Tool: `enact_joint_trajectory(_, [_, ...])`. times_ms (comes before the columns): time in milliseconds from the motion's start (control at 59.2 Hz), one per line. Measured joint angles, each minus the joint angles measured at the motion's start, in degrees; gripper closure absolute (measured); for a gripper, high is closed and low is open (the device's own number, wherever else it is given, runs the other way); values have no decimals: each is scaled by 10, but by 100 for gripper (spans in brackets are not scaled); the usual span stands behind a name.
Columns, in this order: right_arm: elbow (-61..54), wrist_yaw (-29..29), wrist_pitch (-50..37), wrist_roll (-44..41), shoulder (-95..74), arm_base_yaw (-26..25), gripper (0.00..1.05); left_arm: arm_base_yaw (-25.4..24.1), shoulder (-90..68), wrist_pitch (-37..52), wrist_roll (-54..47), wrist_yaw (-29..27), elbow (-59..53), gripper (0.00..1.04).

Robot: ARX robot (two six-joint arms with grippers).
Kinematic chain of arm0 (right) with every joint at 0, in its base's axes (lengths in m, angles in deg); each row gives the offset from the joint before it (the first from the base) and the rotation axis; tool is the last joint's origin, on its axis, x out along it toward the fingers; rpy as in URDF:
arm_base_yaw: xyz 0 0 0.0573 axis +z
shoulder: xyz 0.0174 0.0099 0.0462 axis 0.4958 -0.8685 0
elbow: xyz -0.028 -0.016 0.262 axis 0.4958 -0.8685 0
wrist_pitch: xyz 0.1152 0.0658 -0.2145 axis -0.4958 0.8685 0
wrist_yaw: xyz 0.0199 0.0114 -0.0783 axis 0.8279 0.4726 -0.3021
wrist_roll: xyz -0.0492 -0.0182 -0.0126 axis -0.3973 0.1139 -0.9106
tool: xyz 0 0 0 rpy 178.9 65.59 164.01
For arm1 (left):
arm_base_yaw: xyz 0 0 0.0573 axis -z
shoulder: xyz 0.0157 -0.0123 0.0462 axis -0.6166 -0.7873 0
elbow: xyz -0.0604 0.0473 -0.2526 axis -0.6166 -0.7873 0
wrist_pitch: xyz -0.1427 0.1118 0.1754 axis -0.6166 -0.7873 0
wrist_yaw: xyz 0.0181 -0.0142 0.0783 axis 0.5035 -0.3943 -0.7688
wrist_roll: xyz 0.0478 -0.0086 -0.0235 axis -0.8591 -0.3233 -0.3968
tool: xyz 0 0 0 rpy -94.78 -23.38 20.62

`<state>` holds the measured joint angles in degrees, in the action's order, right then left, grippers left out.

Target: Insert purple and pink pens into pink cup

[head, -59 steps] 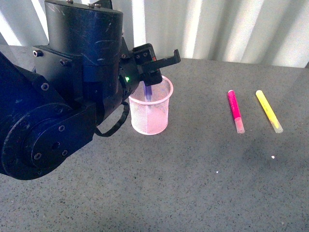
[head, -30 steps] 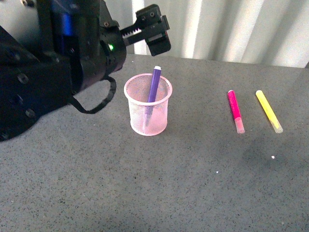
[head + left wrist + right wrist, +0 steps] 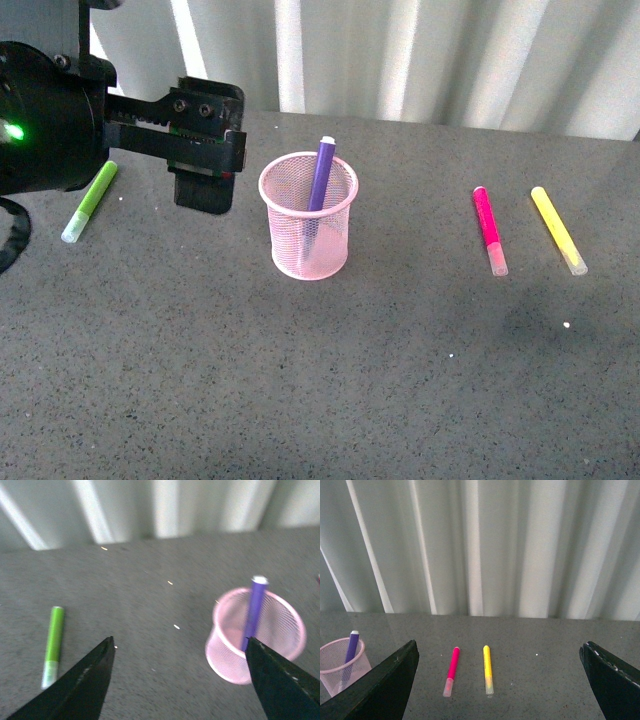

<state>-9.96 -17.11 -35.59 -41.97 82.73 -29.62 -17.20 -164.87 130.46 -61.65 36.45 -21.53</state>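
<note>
The pink cup (image 3: pixel 300 252) stands upright on the grey table, and the purple pen (image 3: pixel 322 172) leans inside it with its top above the rim. The pink pen (image 3: pixel 488 228) lies flat to the cup's right. My left gripper (image 3: pixel 213 150) hovers open and empty just left of the cup. In the left wrist view the left gripper (image 3: pixel 178 640) frames bare table, with the cup (image 3: pixel 224 657) and purple pen (image 3: pixel 255 611) beside one finger. My right gripper (image 3: pixel 500 644) is open and empty. It looks at the pink pen (image 3: pixel 452 670), with the cup (image 3: pixel 331 674) off to one side.
A yellow marker (image 3: pixel 556 228) lies just right of the pink pen, parallel to it. A lime green marker (image 3: pixel 90 200) lies at the far left, just clear of my left arm. A white curtain closes off the back of the table.
My left gripper rose off the cup and swung left, leaving the purple pen standing in it. The green marker came into view as the arm cleared.
</note>
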Motion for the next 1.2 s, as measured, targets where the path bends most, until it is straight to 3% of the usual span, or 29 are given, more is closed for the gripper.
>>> enact_joint_trajectory(51, [0, -3, 0, 0, 0, 0, 7, -14, 7, 100, 0, -19, -47, 37])
enact_joint_trajectory(135, [0, -2, 0, 0, 0, 0, 7, -41, 51, 181, 1, -13, -89, 51])
enact_joint_trajectory(186, [0, -2, 0, 0, 0, 0, 7, -51, 78, 185, 1, -5, -104, 58])
enact_joint_trajectory(355, [0, -2, 0, 0, 0, 0, 7, -100, 195, 143, 3, 50, -188, 101])
enact_joint_trajectory(760, [0, -2, 0, 0, 0, 0, 7, -157, 400, 6, 1, 103, -252, 101])
enact_joint_trajectory(879, [0, -2, 0, 0, 0, 0, 7, -202, 462, -45, 1, 148, -263, 101])
enact_joint_trajectory(1200, [0, -2, 0, 0, 0, 0, 7, -207, 597, -164, 1, 151, -263, 101])
